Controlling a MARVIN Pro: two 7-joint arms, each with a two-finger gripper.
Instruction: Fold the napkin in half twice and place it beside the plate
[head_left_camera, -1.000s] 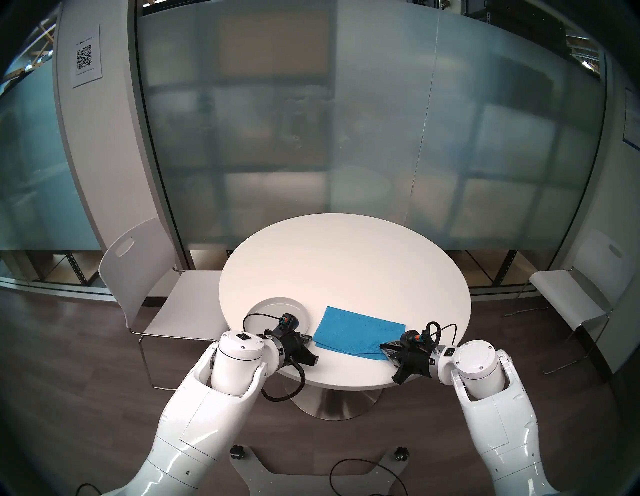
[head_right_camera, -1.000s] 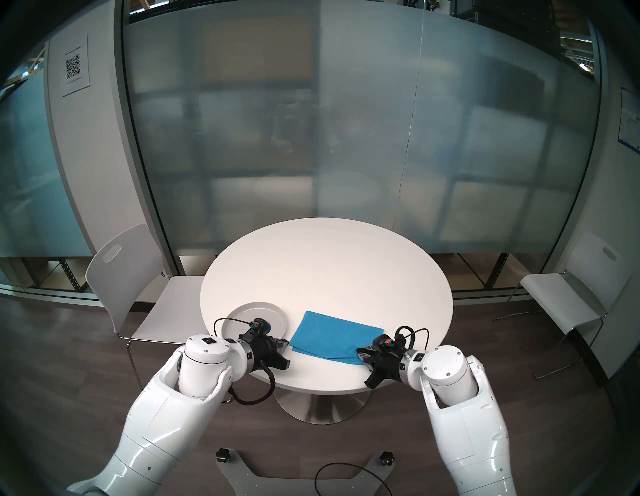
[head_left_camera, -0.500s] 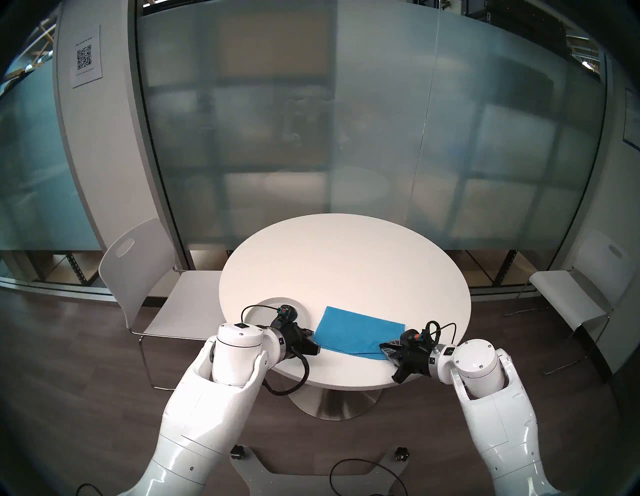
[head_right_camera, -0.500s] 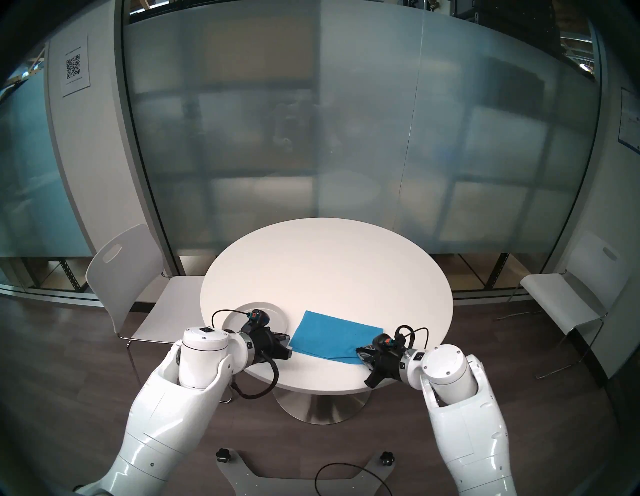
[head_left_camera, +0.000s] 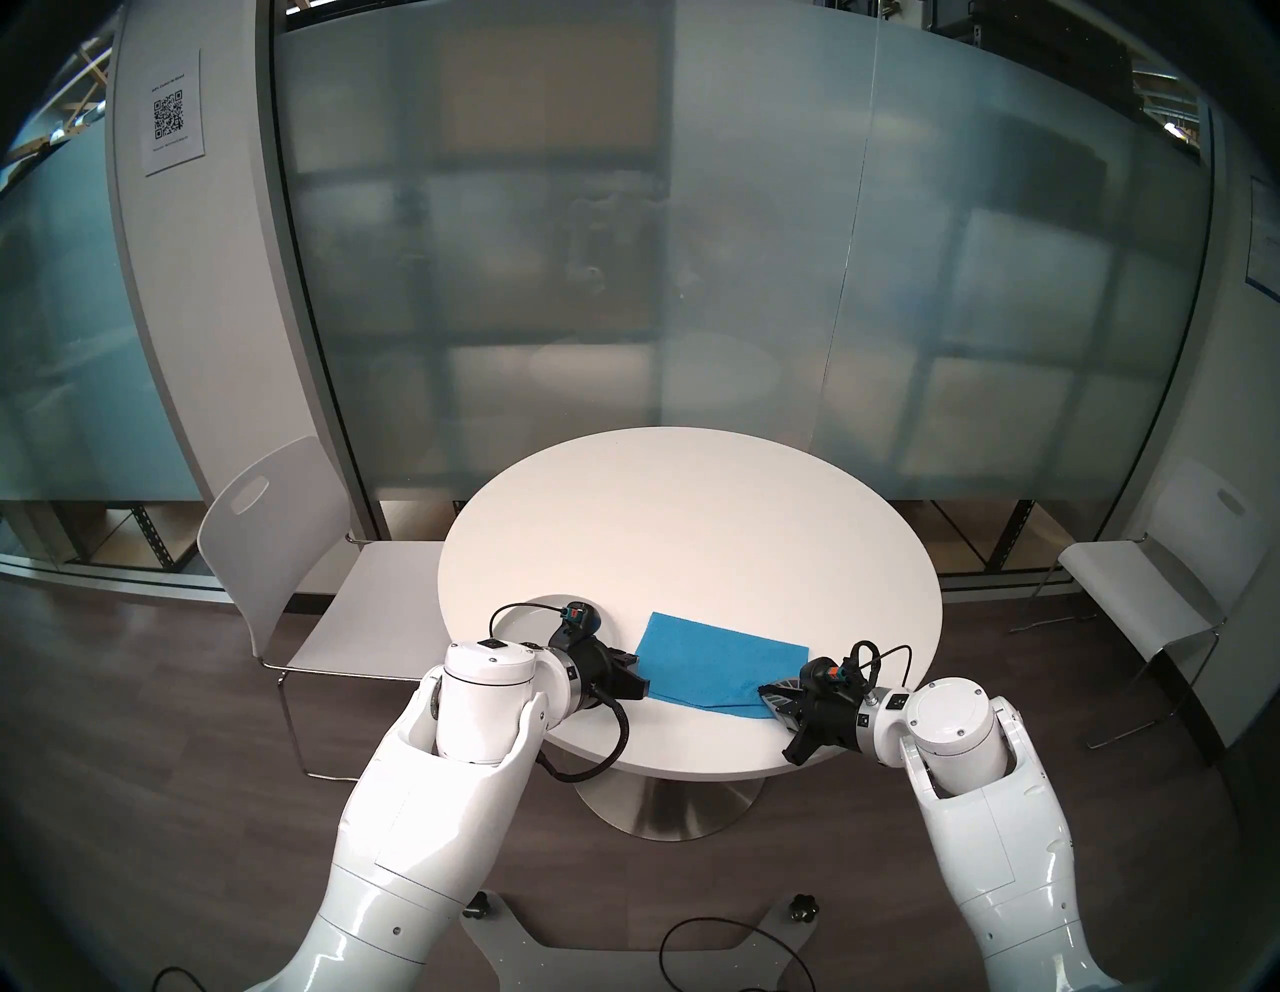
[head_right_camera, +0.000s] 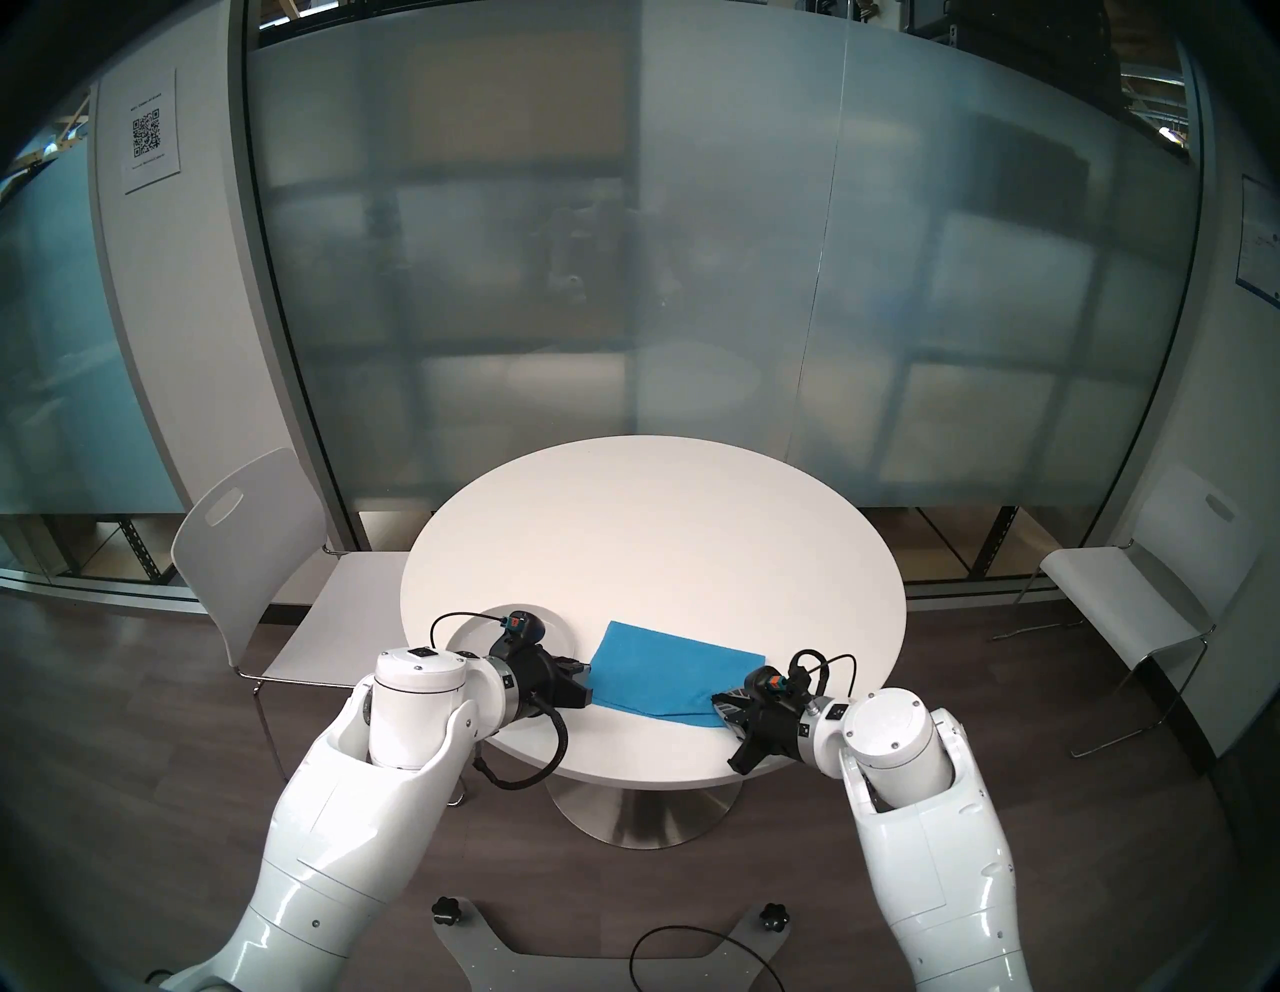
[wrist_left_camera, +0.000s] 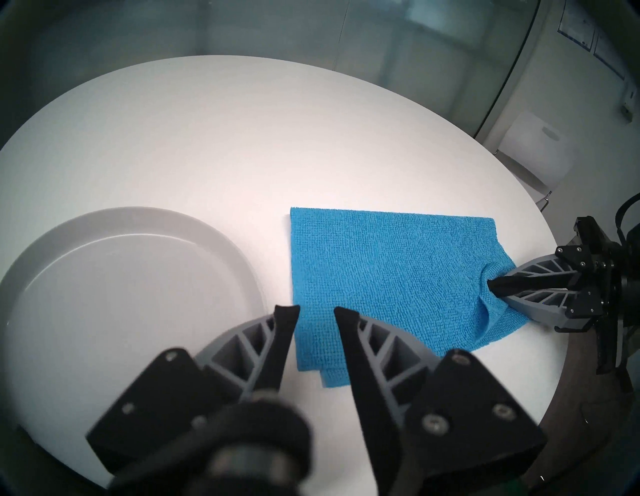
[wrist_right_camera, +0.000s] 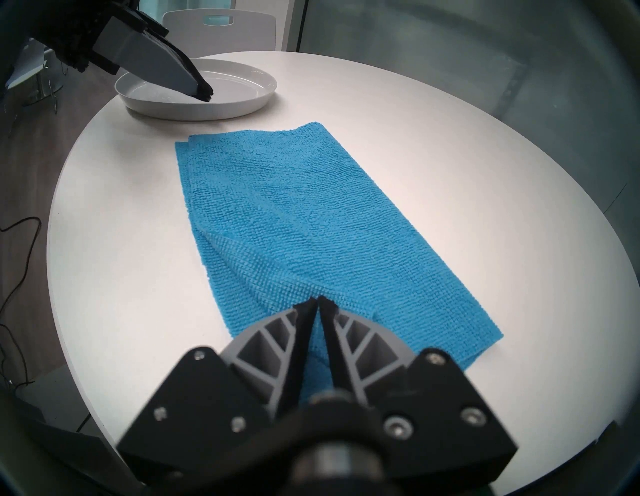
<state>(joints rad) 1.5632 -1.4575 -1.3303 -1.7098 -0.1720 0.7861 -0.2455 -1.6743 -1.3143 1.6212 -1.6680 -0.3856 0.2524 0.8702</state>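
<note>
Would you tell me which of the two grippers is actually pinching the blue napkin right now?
The right gripper: its fingers are clamped on a bunched corner of the napkin. The left gripper stands open near the opposite end, gripping nothing.

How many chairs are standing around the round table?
2. One white chair stands at the table's left side, behind the plate. The other white chair stands off to the right. More may be hidden outside the view.

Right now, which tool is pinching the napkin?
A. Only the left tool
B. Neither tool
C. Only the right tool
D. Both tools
C: the right tool is closed on a bunched corner of the blue napkin, while the left tool stands open over the napkin's other end beside the plate, gripping nothing.
</note>
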